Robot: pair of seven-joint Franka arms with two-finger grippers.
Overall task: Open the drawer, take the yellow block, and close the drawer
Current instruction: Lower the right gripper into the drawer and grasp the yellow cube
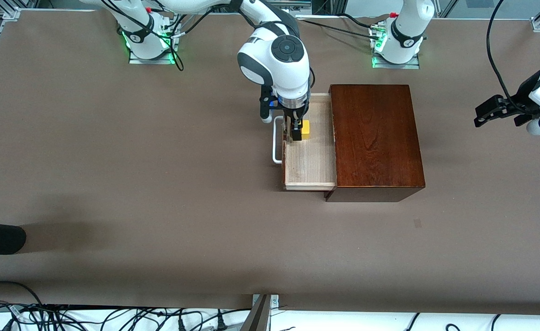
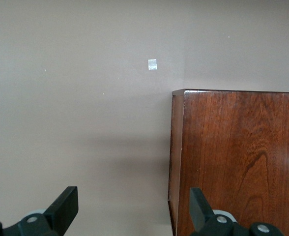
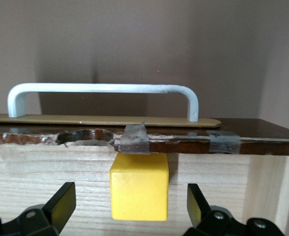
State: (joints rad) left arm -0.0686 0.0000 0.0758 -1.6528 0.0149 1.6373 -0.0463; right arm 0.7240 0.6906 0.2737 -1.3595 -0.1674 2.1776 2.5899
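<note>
Brown table [image 1: 159,161] bears mahogany box [image 1: 376,133]

Glossy dark mahogany wooden box [image 1: 376,135], reddish-brown with darker swirling grain across the top. Pale light-wood drawer tray [image 1: 310,161] pulled out of that box, fine straight grain, dark reddish-brown front edge with grey tape patches [image 3: 134,139] and chipped pale spots. White U-shaped bar handle [image 3: 102,91] on that front, over a tan backing strip. Small bright yellow plain-faced cube [image 1: 305,129] in the tray. Matte grey-brown surface [image 1: 113,161] under the box, one small pale square mark [image 2: 152,64] beside it. Black right claw [image 3: 130,211] fingers; black left claw [image 2: 133,209] fingers. White arm shells, green lights at both bases.
</note>
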